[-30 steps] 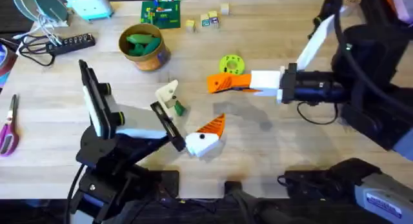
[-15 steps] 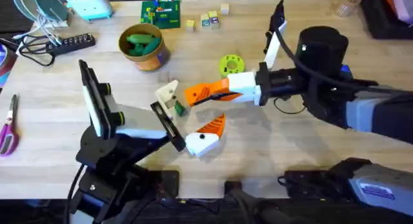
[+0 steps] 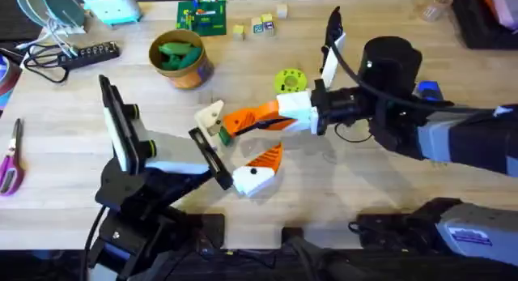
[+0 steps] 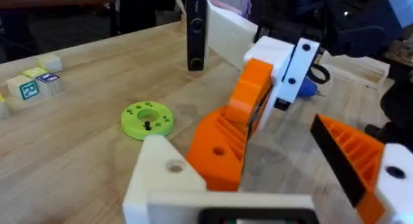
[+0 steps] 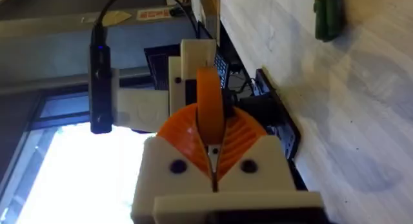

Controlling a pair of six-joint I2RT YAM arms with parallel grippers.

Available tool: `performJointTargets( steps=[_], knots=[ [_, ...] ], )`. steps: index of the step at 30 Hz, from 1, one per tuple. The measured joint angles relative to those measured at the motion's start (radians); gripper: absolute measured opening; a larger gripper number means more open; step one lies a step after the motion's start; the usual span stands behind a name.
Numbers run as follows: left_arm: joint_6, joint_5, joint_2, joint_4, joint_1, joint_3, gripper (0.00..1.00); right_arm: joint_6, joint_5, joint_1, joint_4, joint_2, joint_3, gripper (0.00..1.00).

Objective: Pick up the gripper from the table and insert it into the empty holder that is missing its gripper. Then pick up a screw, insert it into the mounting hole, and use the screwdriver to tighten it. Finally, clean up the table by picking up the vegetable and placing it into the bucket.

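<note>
Right gripper (image 3: 235,121) reaches leftward, level, clamping the gripper (image 3: 247,117).

Pale planked butcher-block wooden table (image 3: 388,192). Flat ribbed orange plastic wedge (image 4: 222,146). White triangular plastic holder block (image 4: 161,175). Tan-orange round bucket (image 3: 191,73). Bright green round disc (image 3: 290,80).

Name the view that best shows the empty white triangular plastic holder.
Left wrist: the holder sits close, mounting hole visible. Overhead shows it small, beside the carried orange ribbed gripper wedge. Right wrist shows its narrow end beyond the wedge.
</note>
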Motion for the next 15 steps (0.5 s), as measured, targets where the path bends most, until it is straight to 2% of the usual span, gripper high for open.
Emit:
performJointTargets(
  steps=[15],
  knots=[
    [0.000, 0.000, 0.000, 0.000, 0.000, 0.000, 0.993, 0.031, 0.034, 0.002, 0.019, 0.000, 0.010, 0.009]
  ],
)
